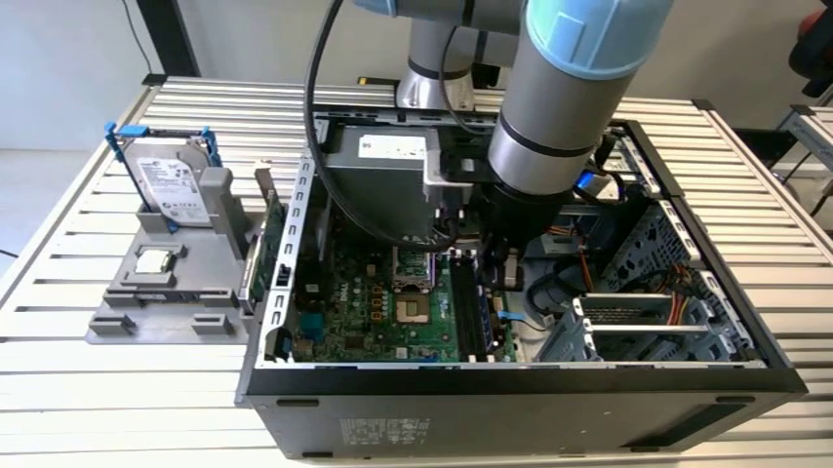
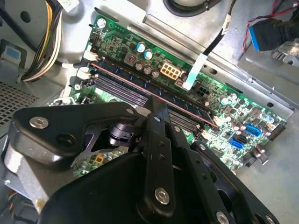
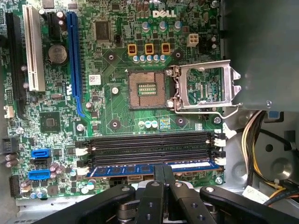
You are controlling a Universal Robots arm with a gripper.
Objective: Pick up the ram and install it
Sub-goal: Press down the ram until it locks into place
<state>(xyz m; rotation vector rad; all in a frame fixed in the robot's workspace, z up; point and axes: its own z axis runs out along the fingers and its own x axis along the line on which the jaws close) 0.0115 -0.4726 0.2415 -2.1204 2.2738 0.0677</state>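
Note:
The ram is a long narrow blue stick with a white label, standing in the outermost of several memory slots on the green motherboard. In the second wrist view the ram runs diagonally under the fingers. My gripper is shut, its two fingertips together on the stick's top edge near mid-length, also seen from behind as the gripper. In the exterior view the gripper reaches down into the open computer case, over the slots. The neighbouring slots are dark and bare.
The CPU socket lies open with its metal frame flipped aside. A power supply and cable bundles crowd the case. Outside, a grey fixture holds a hard drive with blue rails and a processor chip.

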